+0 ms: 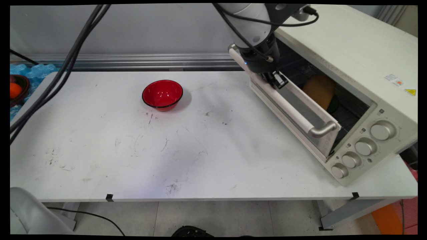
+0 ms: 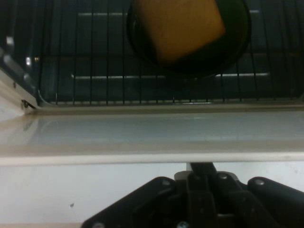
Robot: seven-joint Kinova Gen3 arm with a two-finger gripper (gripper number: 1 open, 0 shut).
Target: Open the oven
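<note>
The oven, white with four knobs down its front, stands on the right of the worktop, turned at an angle so its door faces left and toward the near side. Its door hangs partly open, hinged at the bottom, with the long handle running along its top edge from the far end to the near end. The gripper reaches down from above and sits at the far part of that handle, right at the door's upper edge; the jaws look drawn close together over the handle or the door's rim, though I cannot tell whether they truly clamp it. Just beyond the jaws, inside the oven, a wire rack carries a dark round dish holding a yellow-orange block. Well apart to the left, a red bowl sits alone on the worktop. Black cables hang across the left side.
</note>
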